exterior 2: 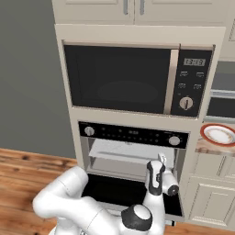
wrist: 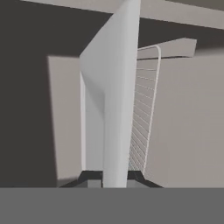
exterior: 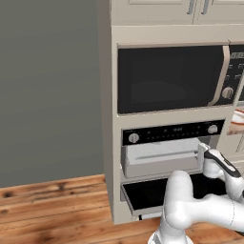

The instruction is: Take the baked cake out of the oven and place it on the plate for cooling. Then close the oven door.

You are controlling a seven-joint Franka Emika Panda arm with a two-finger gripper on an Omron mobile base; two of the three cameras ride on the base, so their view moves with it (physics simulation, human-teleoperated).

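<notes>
- Built-in wall oven with black control strip and two silver knobs (exterior 2: pixel 133 135): its wide drop-down door with dark glass (exterior 2: pixel 110 190) is already down, so the cavity is accessible.
- Two-finger gripper (exterior 2: pixel 160 159) sits at the right end of the flat light-grey oven tray (exterior 2: pixel 124 151).
- Hand view: the dark fingertips (wrist: pixel 138 176) stand nearly closed either side of the tray's thin edge. I read that as a pinch on the tray. A thin white wire rack (wrist: pixel 142 113) lies just beside the sheet.
- Small white cake wedge: can't make it out, so its position and heading can't be told (probably on the tray, a guess).
- Round plate with red-orange rim and white centre (exterior 2: pixel 220 134) waits on the counter to the right of the oven, well apart from the gripper. No cake visible on it.
- Progress: early. Door open; judging by the grip, the tray is being pulled out. Left: grasp the cake, carry it right to the plate, close the door.
- Door lies roughly flat, glass up, long axis left-right along the cabinet front. The tray's long axis runs the same way.
</notes>
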